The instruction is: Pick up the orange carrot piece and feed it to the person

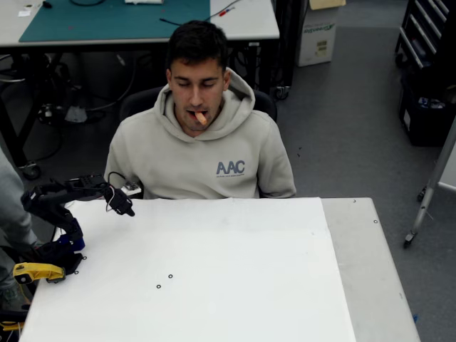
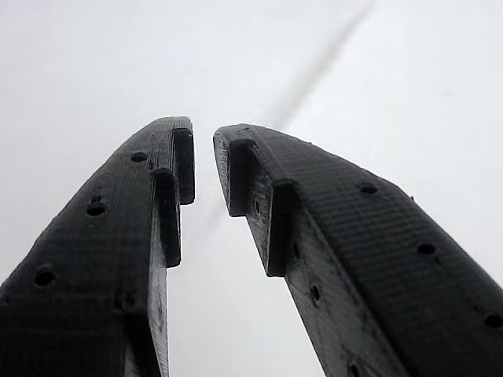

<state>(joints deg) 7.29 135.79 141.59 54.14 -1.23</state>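
Note:
The orange carrot piece (image 1: 201, 117) sticks out of the mouth of the person (image 1: 203, 153), who sits behind the table's far edge in a beige hoodie marked "AAC". In the overhead view my black gripper (image 1: 125, 207) hangs over the table's far left corner, well left of and below the person's face. In the wrist view the two black fingers (image 2: 149, 236) stand almost together, with a slim gap at the gripper (image 2: 204, 161) tips. Nothing is held between them, and white table lies beneath.
The white table (image 1: 235, 285) carries a few tiny dark rings (image 1: 170, 276) near the middle. A grey sleeve (image 1: 13, 206) of someone else shows at the left edge. A yellow clamp (image 1: 32, 271) sits by the arm's base. Desks and boxes stand behind.

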